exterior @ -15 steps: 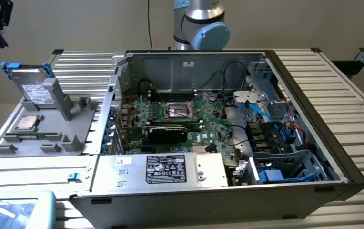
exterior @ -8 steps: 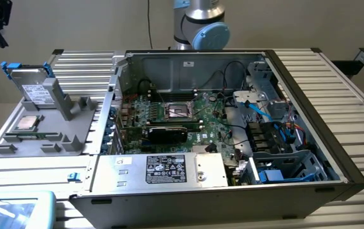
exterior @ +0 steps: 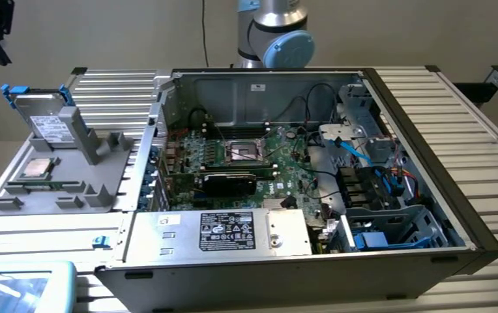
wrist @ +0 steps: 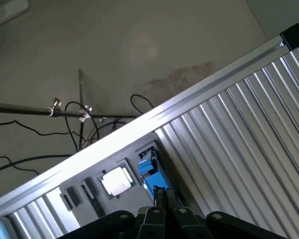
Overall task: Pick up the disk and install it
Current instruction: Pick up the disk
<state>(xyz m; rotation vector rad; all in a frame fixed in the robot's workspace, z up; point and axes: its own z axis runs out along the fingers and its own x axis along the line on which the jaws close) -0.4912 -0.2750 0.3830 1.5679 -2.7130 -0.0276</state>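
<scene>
One disk (exterior: 42, 112) stands on edge in the grey holder (exterior: 97, 149), at nine o'clock from the open computer case (exterior: 231, 91), probably so its top edge is offered for grasping. The gripper (wrist: 162, 195) hangs above it, jaws pressed together, holding nothing.

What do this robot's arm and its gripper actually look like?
The arm is a silver-grey tube with a round light-blue cap on its joint. The gripper is black, narrow at the tip, with rounded links behind it.

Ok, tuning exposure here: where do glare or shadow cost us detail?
Exterior view: the disk is evenly lit, the computer case dim inside. Wrist view: the table's edge rail glares white, and the CPU chip shines bright.
</scene>
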